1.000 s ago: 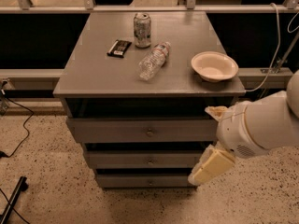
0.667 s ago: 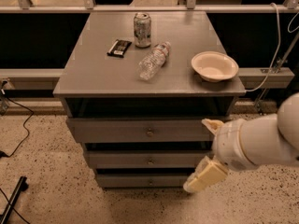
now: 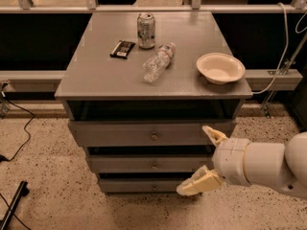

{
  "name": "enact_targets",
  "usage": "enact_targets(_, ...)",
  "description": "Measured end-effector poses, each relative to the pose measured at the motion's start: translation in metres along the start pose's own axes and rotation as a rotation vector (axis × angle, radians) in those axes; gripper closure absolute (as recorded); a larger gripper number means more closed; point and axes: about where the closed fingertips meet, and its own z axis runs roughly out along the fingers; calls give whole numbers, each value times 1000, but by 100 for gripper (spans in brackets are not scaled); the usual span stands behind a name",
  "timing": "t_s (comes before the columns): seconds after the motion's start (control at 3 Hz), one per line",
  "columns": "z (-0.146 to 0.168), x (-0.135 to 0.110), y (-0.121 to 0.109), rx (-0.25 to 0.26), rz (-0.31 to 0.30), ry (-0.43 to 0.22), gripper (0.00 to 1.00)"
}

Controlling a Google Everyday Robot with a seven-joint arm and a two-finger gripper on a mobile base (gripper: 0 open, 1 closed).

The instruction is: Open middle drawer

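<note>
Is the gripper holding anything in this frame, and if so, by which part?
Nothing is held. The gripper is open, to the right of the knob on the middle drawer, with nothing between its fingers; the knob is ungrasped.

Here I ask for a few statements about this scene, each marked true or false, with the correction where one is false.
1. The plastic bottle lies on its side on the cabinet top. True.
2. The soda can lies on its side. False: it stands upright.
3. The gripper is before the drawers' right end, fingers open. True.
4. The fingers hold the knob of the middle drawer. False: the knob is free, left of the gripper.
</note>
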Motion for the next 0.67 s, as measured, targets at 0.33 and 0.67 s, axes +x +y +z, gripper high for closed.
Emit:
enact_targets(0.33, 9, 6, 0, -13, 9, 3, 0)
enact_targets(0.67, 31, 30, 6, 1, 61, -56, 0)
